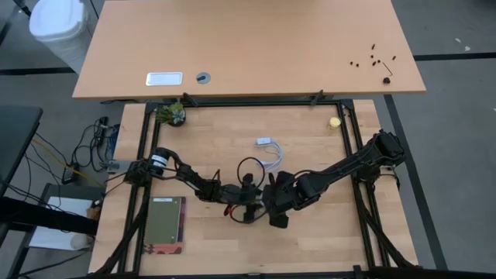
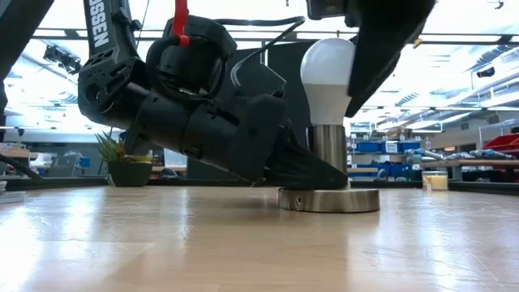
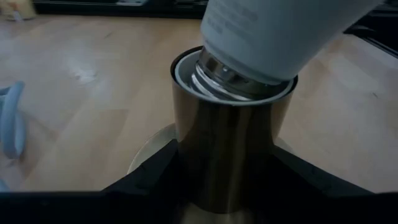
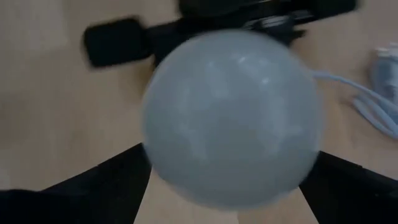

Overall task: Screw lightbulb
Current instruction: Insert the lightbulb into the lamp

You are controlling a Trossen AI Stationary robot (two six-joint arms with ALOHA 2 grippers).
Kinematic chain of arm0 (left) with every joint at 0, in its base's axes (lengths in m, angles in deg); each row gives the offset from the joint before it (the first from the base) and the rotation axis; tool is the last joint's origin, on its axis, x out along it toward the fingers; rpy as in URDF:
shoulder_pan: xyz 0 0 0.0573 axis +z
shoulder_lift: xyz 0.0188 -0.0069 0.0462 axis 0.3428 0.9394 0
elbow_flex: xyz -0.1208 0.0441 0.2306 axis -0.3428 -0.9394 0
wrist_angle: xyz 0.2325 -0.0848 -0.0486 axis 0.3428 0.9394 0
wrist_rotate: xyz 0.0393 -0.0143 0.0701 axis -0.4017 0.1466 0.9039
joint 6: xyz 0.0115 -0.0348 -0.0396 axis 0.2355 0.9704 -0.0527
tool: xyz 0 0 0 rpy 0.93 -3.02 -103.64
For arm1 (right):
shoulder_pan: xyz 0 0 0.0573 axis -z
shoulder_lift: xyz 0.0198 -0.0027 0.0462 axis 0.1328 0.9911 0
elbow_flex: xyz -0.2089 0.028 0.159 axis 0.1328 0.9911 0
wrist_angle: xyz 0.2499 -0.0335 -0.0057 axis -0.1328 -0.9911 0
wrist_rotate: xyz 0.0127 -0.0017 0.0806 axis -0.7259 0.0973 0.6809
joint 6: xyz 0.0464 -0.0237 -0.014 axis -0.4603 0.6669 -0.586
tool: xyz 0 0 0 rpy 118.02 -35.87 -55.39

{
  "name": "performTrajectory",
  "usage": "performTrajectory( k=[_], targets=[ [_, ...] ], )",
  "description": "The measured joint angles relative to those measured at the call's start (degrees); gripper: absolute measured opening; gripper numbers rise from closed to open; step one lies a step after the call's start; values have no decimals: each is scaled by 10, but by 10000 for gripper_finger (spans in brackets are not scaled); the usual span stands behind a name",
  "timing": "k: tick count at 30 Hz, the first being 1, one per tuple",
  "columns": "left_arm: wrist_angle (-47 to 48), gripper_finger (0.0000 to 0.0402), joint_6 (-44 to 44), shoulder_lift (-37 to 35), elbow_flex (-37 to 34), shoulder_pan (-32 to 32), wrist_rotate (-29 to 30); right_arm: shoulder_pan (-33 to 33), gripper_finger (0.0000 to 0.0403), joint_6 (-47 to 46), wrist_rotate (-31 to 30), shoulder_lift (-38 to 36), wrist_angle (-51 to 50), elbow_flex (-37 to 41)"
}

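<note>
Two pincers work mid-desk; the left pincer (image 3: 224,186) grasps the metal socket (image 2: 328,150); the right pincer (image 4: 230,180) straddles, released, the lightbulb (image 2: 328,69) seated in it; light, smooth, fragile; hold the globe's widest girth.

Light wood worktable (image 1: 325,240) framed by black rails. Larger tan desk (image 1: 256,46) at far side, small dark bits scattered near right corner. Grey floor around. White bin (image 1: 58,27) far left. Bright ceiling lights (image 2: 454,57), blue shelf bins (image 2: 381,148) beyond.
</note>
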Motion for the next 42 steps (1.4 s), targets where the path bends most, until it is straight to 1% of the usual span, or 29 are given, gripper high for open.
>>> performTrajectory(
  k=[3,5,13,19,26,34,42],
  targets=[
    [0,200,4,0,0,0,10,0,369,-36,-40,0,-2,0],
    [0,200,8,0,0,0,15,5,362,-44,-49,0,-2,0],
    [-1,200,17,0,0,0,27,37,337,-50,-50,0,18,0],
    [-1,200,17,1,0,0,27,58,320,-64,-40,0,26,0],
    [-1,200,16,1,0,0,26,59,311,-64,-38,0,41,5],
    [0,200,15,1,0,0,24,64,311,-119,-9,1,-1,11],
    [0,200,15,1,0,0,21,67,295,-104,14,1,20,11]
  ],
)
